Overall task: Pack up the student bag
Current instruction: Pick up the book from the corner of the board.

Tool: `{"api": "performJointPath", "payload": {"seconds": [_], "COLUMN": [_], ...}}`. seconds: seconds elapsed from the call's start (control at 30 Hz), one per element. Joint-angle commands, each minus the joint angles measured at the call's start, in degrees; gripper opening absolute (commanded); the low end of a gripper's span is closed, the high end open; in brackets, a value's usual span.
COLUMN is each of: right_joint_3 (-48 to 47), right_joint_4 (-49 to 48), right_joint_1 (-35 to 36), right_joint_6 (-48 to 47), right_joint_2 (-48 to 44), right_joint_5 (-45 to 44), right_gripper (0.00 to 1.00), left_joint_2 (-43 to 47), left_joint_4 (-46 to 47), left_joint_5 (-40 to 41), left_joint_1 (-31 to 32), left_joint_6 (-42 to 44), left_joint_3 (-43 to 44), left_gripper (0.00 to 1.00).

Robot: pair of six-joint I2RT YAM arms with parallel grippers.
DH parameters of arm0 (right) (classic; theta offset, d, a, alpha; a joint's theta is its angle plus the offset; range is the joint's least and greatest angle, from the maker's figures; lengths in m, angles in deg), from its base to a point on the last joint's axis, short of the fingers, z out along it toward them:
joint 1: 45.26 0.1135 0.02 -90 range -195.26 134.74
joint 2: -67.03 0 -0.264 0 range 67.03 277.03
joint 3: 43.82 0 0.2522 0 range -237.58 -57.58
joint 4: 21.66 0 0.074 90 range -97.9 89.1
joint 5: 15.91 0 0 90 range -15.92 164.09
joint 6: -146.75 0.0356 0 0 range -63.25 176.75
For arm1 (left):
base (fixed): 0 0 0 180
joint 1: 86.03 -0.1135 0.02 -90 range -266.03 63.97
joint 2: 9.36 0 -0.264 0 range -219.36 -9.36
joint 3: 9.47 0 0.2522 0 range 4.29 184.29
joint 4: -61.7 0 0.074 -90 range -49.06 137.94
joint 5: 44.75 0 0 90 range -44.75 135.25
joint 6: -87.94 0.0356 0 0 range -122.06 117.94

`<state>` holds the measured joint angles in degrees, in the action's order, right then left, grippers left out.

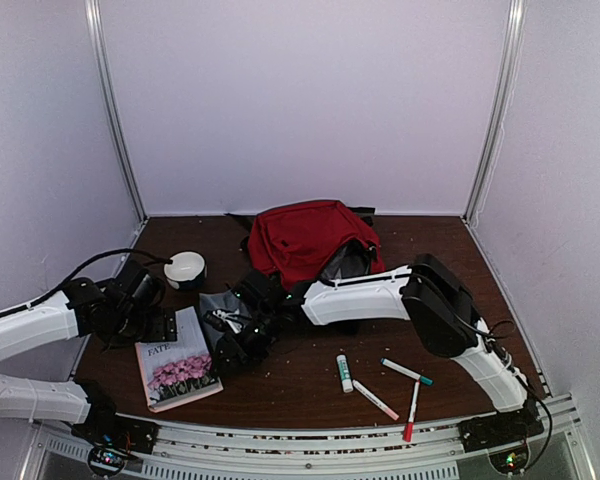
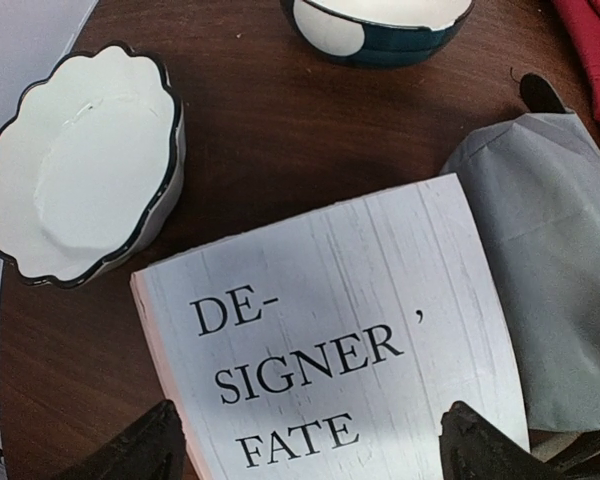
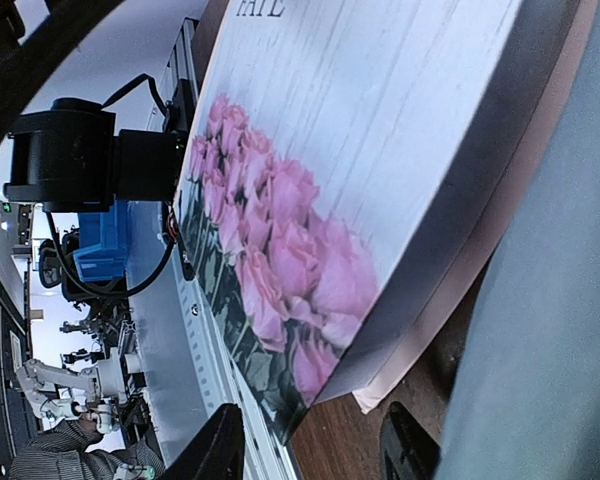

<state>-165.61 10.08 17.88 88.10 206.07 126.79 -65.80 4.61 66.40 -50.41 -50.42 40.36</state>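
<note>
At 9 o'clock of the table the left gripper [image 2: 320, 455] hung over the book [image 2: 330, 340]. Its jaws were spread wide, one finger at each side of the cover, and they held nothing. We judged it stood so in order to take the book by its edges. Its camera showed a dish [image 2: 80, 165] at 10 o'clock of the book, which the top view did not show, and the bowl [image 1: 185, 268] at 12.

The book lay at 7 o'clock of the table, with the pouch [image 2: 550, 290] just beside it at 3. The right arm reached across to this place. The right gripper [image 3: 310, 452] was low at a corner of the book, partly open and empty as far as we could see, maybe to lift that corner. Only its view showed the roses so close.

The bag [image 1: 305, 240] lay at 12 o'clock, its mouth turned to 5, we think for easy loading. Only the top view showed it whole, and the pens [image 1: 376, 400] at 5 o'clock. Book, pouch and pens were all outside it.
</note>
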Motion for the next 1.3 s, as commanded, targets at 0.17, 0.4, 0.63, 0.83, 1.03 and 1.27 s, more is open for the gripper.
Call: {"api": "performJointPath", "payload": {"seconds": [0.17, 0.4, 0.63, 0.83, 1.03, 1.27], "right_joint_3": [-2.4, -1.3, -0.9, 0.7, 1.6, 1.2], "right_joint_4": [-3.1, -8.9, -13.7, -19.4, -20.2, -17.1], "right_joint_1": [1.2, 1.3, 1.3, 1.3, 1.3, 0.1], "right_joint_6": [3.9, 7.9, 11.4, 15.3, 14.4, 11.3], "right_joint_2": [2.5, 2.9, 3.1, 1.5, -3.0, -7.7], "right_joint_5": [1.9, 4.8, 6.9, 9.2, 9.1, 8.3], "right_gripper": [0.34, 0.22, 0.05, 0.0, 0.0, 0.0], "left_joint_2": [1.2, 1.9, 2.9, 6.4, 13.7, 17.3], "left_joint_4": [1.5, 1.5, 0.4, -5.7, -10.9, -11.0], "left_joint_5": [0.0, 0.0, 0.7, 2.9, 4.9, 4.4], "left_joint_1": [-0.5, -0.5, -0.5, -0.4, -0.4, -0.5], "left_joint_6": [-0.3, -0.5, -0.4, -0.3, 3.2, 9.9], "left_joint_3": [-0.4, -1.2, -1.0, 3.7, 14.0, 26.1], "left_gripper": [0.91, 0.91, 0.91, 0.91, 0.89, 0.86]}}
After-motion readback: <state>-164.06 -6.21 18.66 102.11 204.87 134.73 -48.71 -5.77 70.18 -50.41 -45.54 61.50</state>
